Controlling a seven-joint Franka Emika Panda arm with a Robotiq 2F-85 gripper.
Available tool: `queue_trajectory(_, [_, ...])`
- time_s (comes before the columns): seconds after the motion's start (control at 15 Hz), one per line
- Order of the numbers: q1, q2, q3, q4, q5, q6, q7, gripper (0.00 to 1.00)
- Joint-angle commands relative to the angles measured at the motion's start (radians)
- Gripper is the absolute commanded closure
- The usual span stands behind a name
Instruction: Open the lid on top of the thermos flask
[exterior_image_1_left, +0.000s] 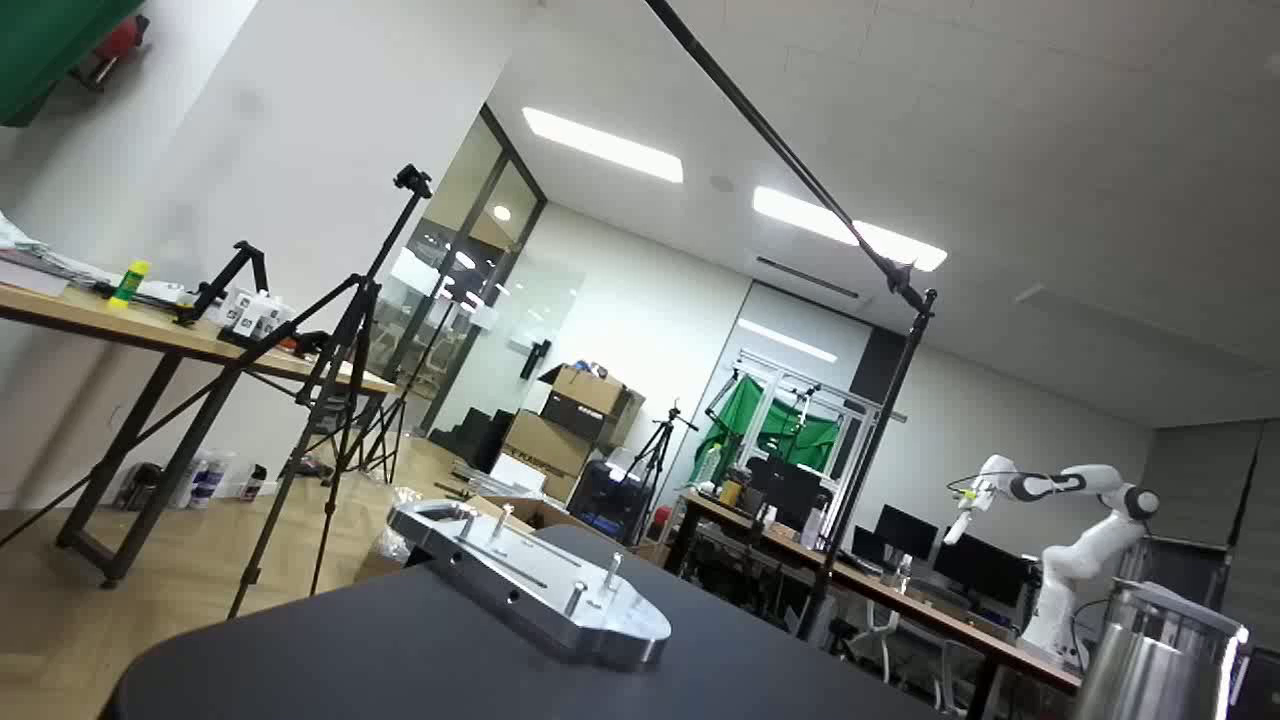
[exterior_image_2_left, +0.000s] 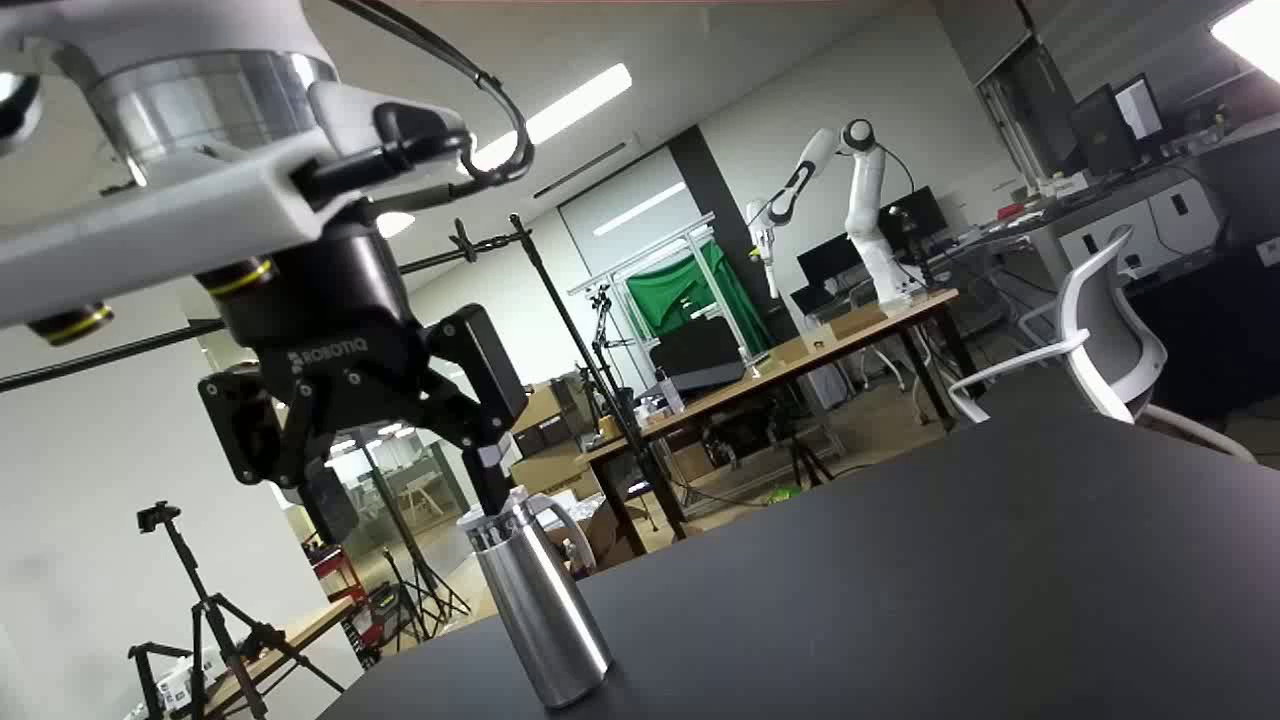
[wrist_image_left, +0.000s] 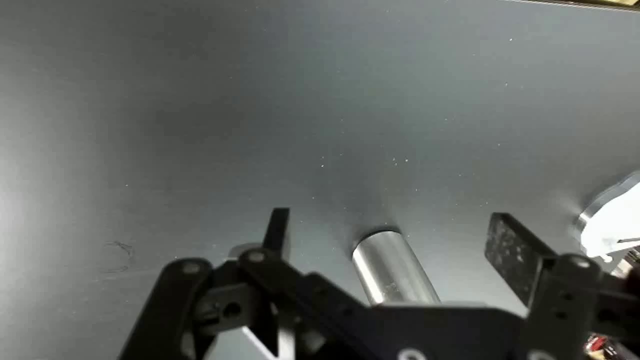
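Observation:
The thermos flask (exterior_image_2_left: 552, 620), a shiny silver metal cylinder, stands on the black table; a curved grey handle is at its top. It also shows at the lower right in an exterior view (exterior_image_1_left: 1150, 665). Its lid (exterior_image_2_left: 488, 530) sits on top, and shows too in an exterior view (exterior_image_1_left: 1180, 608). My gripper (exterior_image_2_left: 412, 500) is open, its fingers wide apart. One finger overlaps the lid in that view; I cannot tell if they touch. In the wrist view the gripper (wrist_image_left: 390, 230) has the flask's lower wall (wrist_image_left: 392, 270) showing between its fingers; the gripper body hides the lid.
A silver metal plate with upright pegs (exterior_image_1_left: 545, 580) lies on the black table (exterior_image_2_left: 900, 600); it also shows at the right edge of the wrist view (wrist_image_left: 612, 225). A white office chair (exterior_image_2_left: 1115, 330) stands beyond the table. Tripods and another white arm are in the background.

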Motion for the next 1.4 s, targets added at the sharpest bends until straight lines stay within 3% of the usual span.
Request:
queue_trajectory(0.0, [-0.022, 0.009, 0.023, 0.001, 0.023, -0.003, -0.017, 0.0])
queue_trajectory(0.27, [-0.011, 0.014, 0.021, 0.003, 0.026, 0.014, -0.027, 0.0])
queue_trajectory(0.53, [0.043, 0.12, 0.068, 0.073, 0.068, 0.012, -0.005, 0.0])
queue_trajectory(0.6, [0.07, 0.165, 0.082, 0.096, 0.096, 0.016, 0.005, 0.25])
queue_trajectory(0.73, [0.106, 0.237, 0.119, 0.133, 0.14, 0.049, 0.009, 0.32])
queue_trajectory(1.07, [0.162, 0.425, 0.225, 0.257, 0.222, 0.178, 0.041, 0.68])
queue_trajectory(1.33, [0.163, 0.545, 0.303, 0.371, 0.236, 0.182, 0.08, 0.95])
